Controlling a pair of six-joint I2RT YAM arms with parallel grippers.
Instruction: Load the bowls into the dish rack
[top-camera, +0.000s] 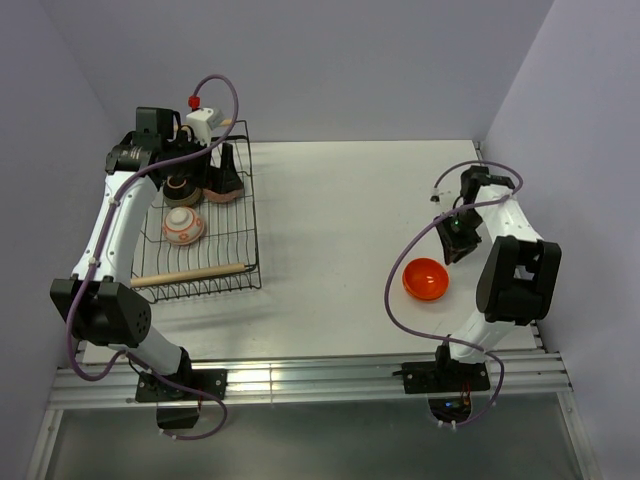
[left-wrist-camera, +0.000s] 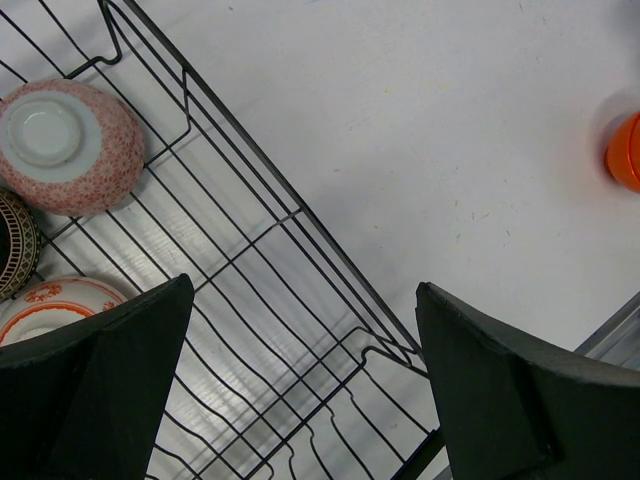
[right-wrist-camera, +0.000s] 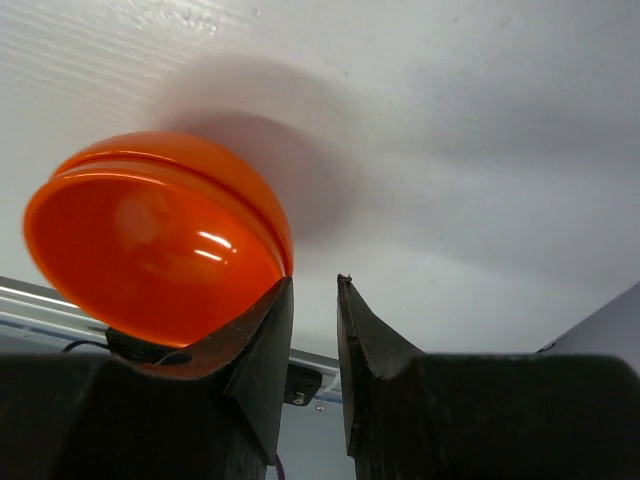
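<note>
Orange bowl sits at the left of my wrist view, just outside my right claw, which is barely cracked and empty, so I'd open wider and straddle 1 rim edge before heading to the rack upper left.

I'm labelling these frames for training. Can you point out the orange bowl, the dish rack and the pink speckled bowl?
Orange bowl (top-camera: 425, 279): overhead view, middle of its inside.
Dish rack (top-camera: 190, 274): overhead view, its near wooden handle.
Pink speckled bowl (left-wrist-camera: 112, 160): left wrist view, its patterned outer wall.
</note>
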